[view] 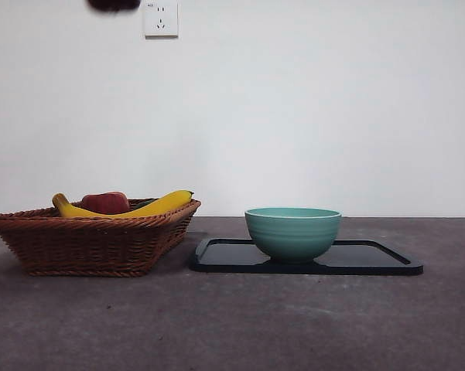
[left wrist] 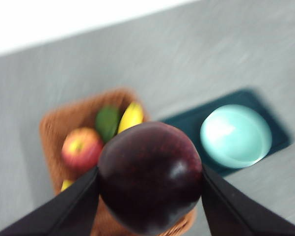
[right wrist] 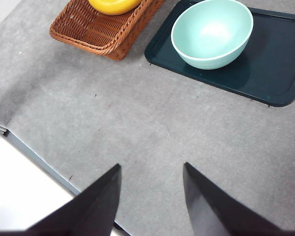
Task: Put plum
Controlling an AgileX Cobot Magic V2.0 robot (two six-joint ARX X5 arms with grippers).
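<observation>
Dark maroon, almost black and glossy, the plum (left wrist: 149, 184) fills the near part of the left wrist view, clamped on both sides by the left gripper (left wrist: 148, 196), whose fingers (left wrist: 73, 206) press against its flanks. So the pick is done: the fruit is off the wicker basket (left wrist: 54, 132) and carried high above it. In the front view only a dark blob at the top edge, above the basket's side of the scene, hints at this load.

Below the plum, inside the basket, lie a red apple (left wrist: 81, 147), a green fruit (left wrist: 108, 123) and yellow bananas (left wrist: 131, 117). Just beyond the basket, a little apart from it on the grey worktop (right wrist: 137, 128), sits a dark tray (view: 371, 259) with a turquoise bowl (view: 292, 232) standing on it; the bowl looks empty.

What remains, by my judgement, is a lowering back into the basket, and the release. The task does not name the destination, so that is a guess.

The right gripper (right wrist: 152, 196) waits well away from the basket over bare worktop, its fingers spread and holding nothing.
</observation>
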